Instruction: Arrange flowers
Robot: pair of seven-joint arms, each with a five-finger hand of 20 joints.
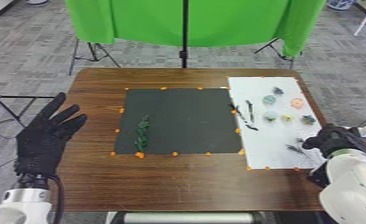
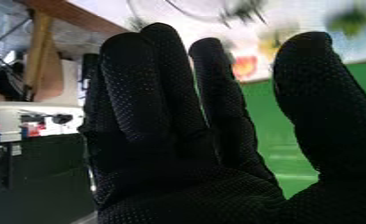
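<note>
Beside white sheet: right hand, fingers straight, thumb apart; left hand spread.

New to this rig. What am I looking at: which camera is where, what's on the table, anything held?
It's a two-armed robot with black-gloved hands, set to arrange flowers. The head view looks forward and down over the brown table. The right wrist view looks along the right hand, its fingers extended. The left hand is open beside the table's left side.

A dark mat bears a green sprig. To its right, a white sheet carries small pale flower heads, an orange one and dark stem-like pieces. Both hands look empty. Behind hangs a green cloth.
</note>
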